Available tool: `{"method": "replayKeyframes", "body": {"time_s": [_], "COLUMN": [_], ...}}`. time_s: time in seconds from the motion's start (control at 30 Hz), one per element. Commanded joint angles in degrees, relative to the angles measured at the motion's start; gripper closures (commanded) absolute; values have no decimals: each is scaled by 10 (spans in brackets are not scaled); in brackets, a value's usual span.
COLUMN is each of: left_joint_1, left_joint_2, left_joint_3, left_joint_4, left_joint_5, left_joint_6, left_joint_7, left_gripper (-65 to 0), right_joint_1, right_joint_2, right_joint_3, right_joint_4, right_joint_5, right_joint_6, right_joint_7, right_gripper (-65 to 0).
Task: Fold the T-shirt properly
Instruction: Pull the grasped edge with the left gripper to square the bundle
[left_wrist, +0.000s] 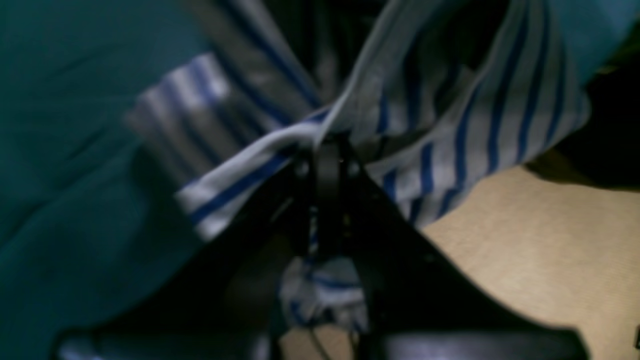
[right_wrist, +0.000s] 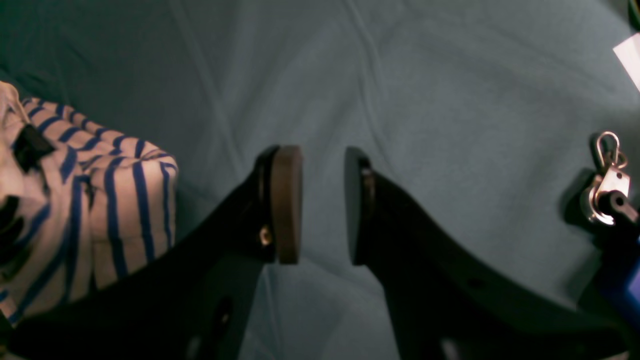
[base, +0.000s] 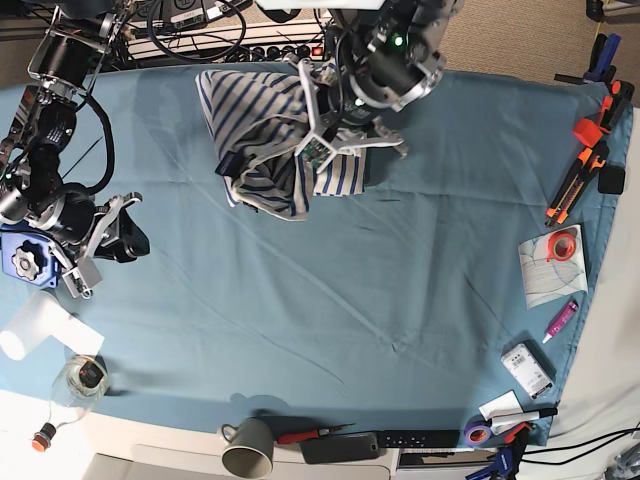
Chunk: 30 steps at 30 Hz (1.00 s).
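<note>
Left gripper (left_wrist: 327, 150) pinching shirt (base: 262, 125) fold | shirt bunched far, centre-left | right gripper (right_wrist: 322, 205) spread, empty, at left edge | risk as I see it: thin pinch slips, cloth drops crumpled

You see a crumpled white T-shirt with thin blue stripes (base: 262, 135) bunched at the far edge of the teal-clothed tabletop (base: 350, 290), the left tool (base: 318, 140) pinching its fabric; the right tool (base: 100, 245) sits well apart.
</note>
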Motion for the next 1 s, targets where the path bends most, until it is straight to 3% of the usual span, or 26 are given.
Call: {"method": "replayKeyframes", "body": {"time_s": [0.0, 0.1, 0.27, 0.43, 0.57, 0.77, 0.97], "left_joint_1": [9, 32, 74, 110, 128, 130, 131], "left_joint_2": [5, 2, 2, 2, 2, 2, 1], "left_joint_3": [2, 2, 2, 2, 2, 2, 2], "left_joint_4": [20, 32, 32, 32, 32, 32, 32], "left_joint_5": [12, 47, 105, 120, 150, 259, 276], "left_joint_6": [9, 28, 30, 34, 68, 136, 149], "left_joint_7": [-6, 13, 38, 54, 65, 78, 92], "left_gripper": [0, 0, 0, 0, 0, 0, 0], "right_joint_1": [10, 10, 10, 10, 10, 10, 10], "right_joint_2": [11, 11, 11, 11, 11, 11, 11], "right_joint_3": [4, 4, 4, 4, 4, 4, 4], "right_joint_4": [9, 9, 9, 9, 9, 9, 9], "right_joint_5": [8, 8, 7, -7, -7, -7, -7], "right_joint_6": [1, 1, 1, 1, 1, 1, 1], "right_joint_7": [17, 19, 22, 37, 38, 39, 40], "right_gripper": [-154, -154, -154, -154, -154, -153, -154]}}
